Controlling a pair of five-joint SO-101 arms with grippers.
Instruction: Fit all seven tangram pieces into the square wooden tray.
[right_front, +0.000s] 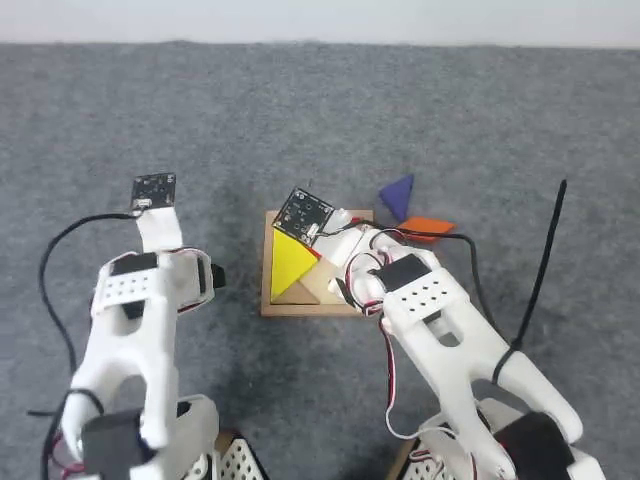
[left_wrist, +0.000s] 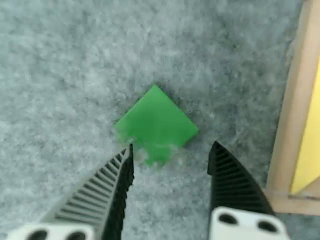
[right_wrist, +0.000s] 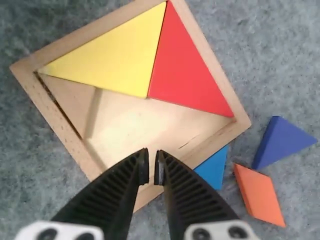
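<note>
Tangram pieces are partly placed: the yellow triangle (right_wrist: 112, 57) and red triangle (right_wrist: 187, 75) lie edge to edge in the square wooden tray (right_wrist: 59, 120), at the high view's centre. The green square (left_wrist: 156, 125) lies on grey carpet (right_front: 320, 110) near the tray's rim. The left gripper (left_wrist: 172, 147) hangs over it with fingers spread, astride one corner. Meeting it corner-on risks twisting; turning the wrist to close on two flat sides looks safer. The right gripper (right_wrist: 151, 160), fingers almost shut on nothing, hangs over the tray's bare floor and would block the drop. Carpet lies open at frame left; the light blue triangle (right_wrist: 214, 169), dark blue triangle (right_wrist: 280, 140) and orange parallelogram (right_wrist: 260, 194) crowd the tray's right.
</note>
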